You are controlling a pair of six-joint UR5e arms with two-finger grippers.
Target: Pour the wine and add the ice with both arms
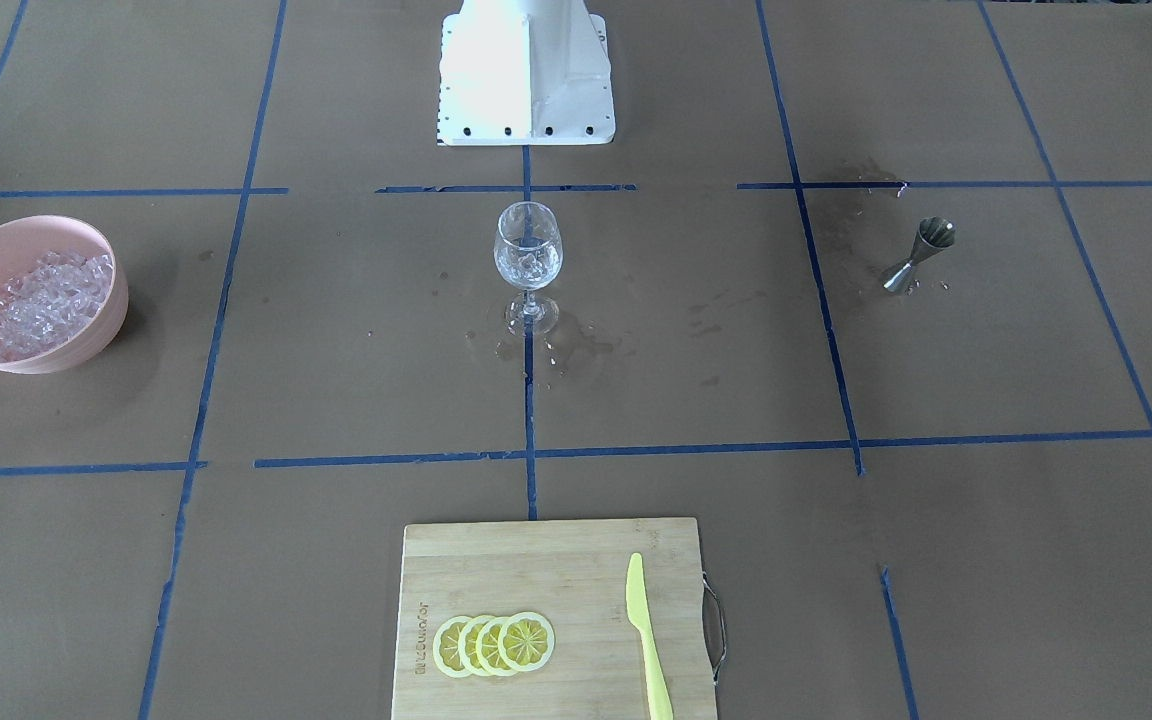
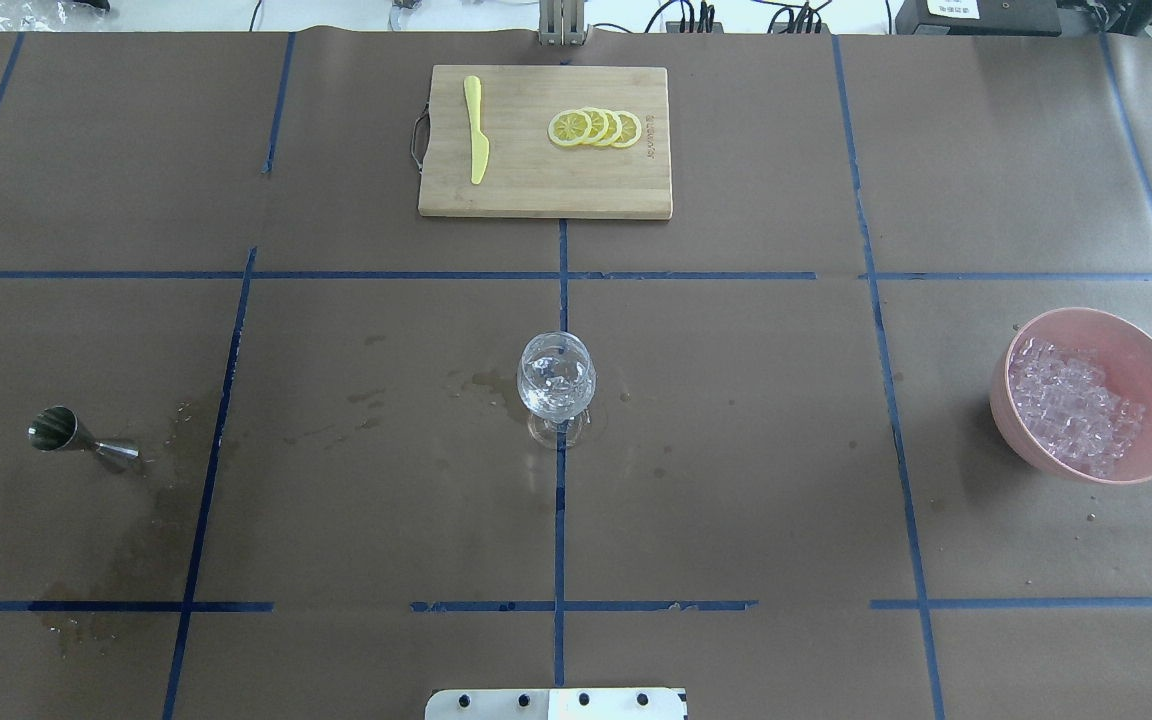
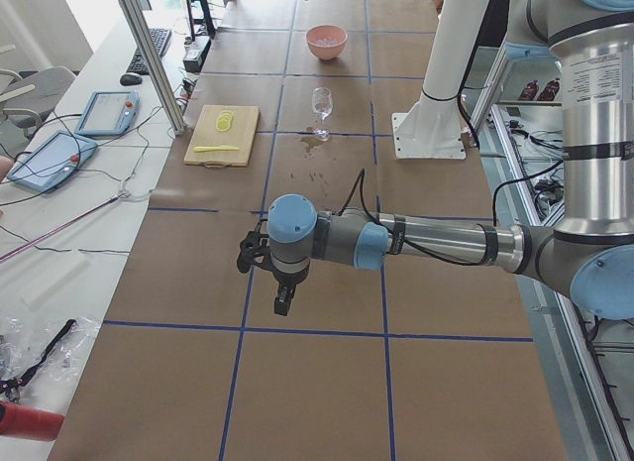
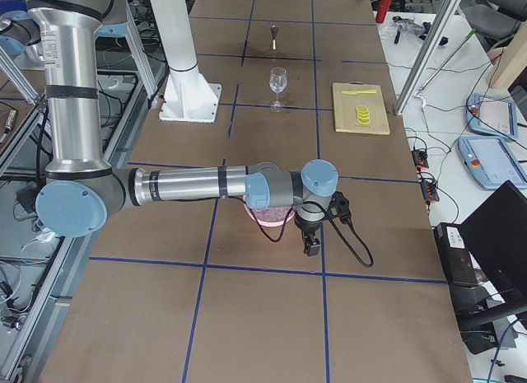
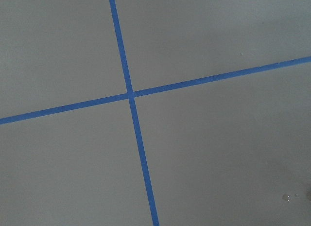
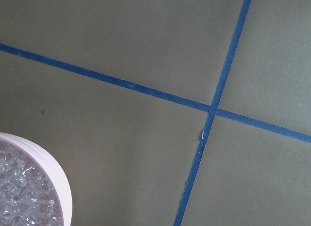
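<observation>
A clear wine glass with a few ice cubes in it stands at the table's middle. The ice lies heaped in a pink bowl on my right side, and shows in the right wrist view. My left gripper shows only in the exterior left view, hanging over bare table far from the glass. My right gripper shows in the exterior right view, just beside the bowl, and its fingertips at the top edge of the exterior left view. I cannot tell whether either is open or shut. No wine bottle is in view.
A steel jigger stands on my left side among wet stains. A wooden cutting board at the far edge holds lemon slices and a yellow knife. The white base stands behind the glass.
</observation>
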